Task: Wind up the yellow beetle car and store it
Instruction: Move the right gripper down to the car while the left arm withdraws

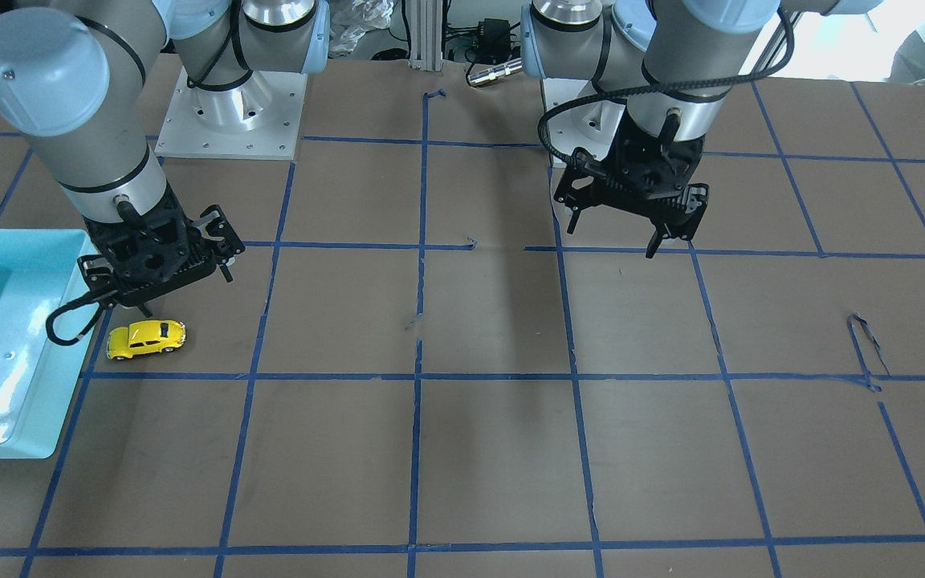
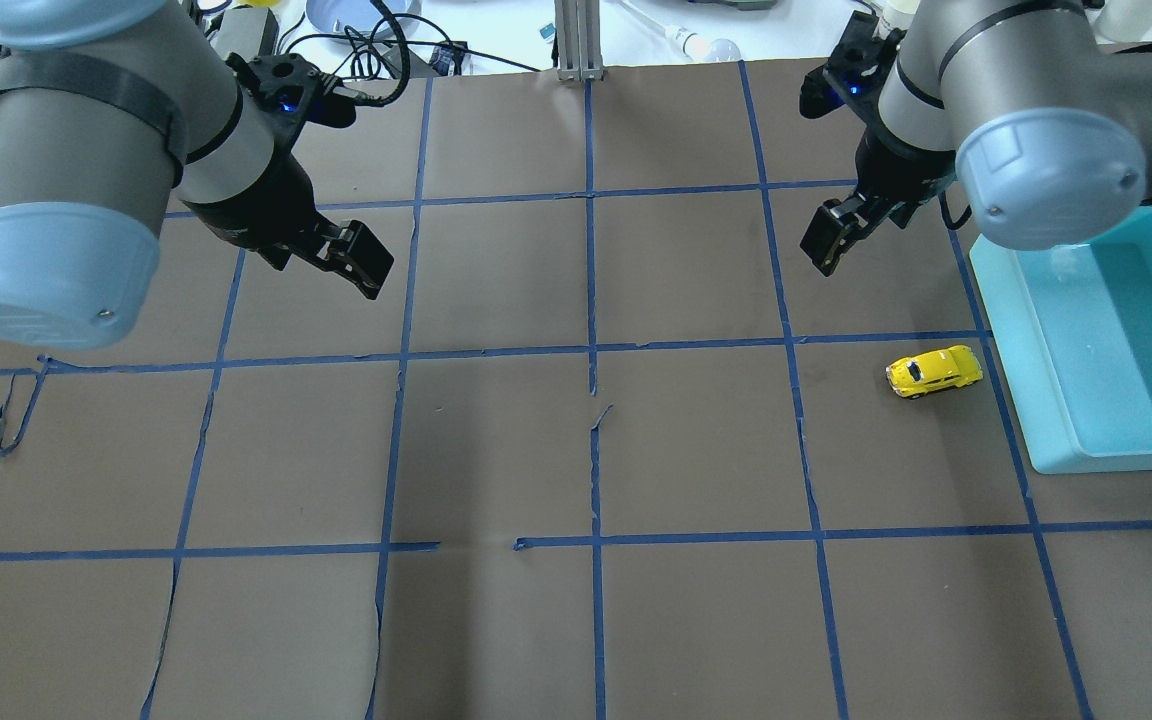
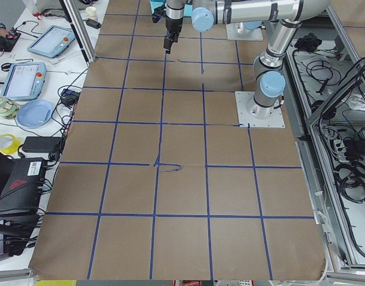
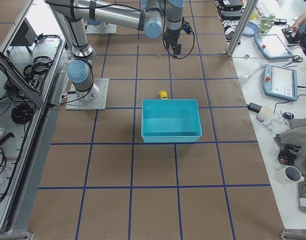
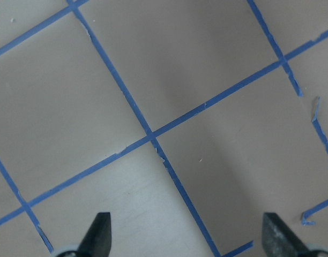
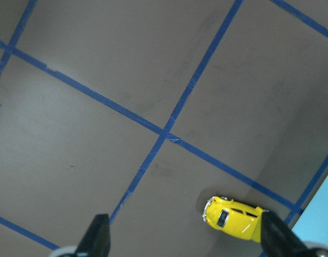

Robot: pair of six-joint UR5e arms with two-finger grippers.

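Your car (image 2: 934, 371) is sitting at the bin's (image 2: 1031, 380) nine o'clock (overhead). The left gripper (image 5: 188, 238) and right gripper (image 6: 188, 238) are gaping wide, empty.

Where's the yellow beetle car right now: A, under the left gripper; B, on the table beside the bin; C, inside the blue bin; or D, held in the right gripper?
B: the yellow beetle car sits on the table just outside the bin, and the right gripper near it is open and empty.
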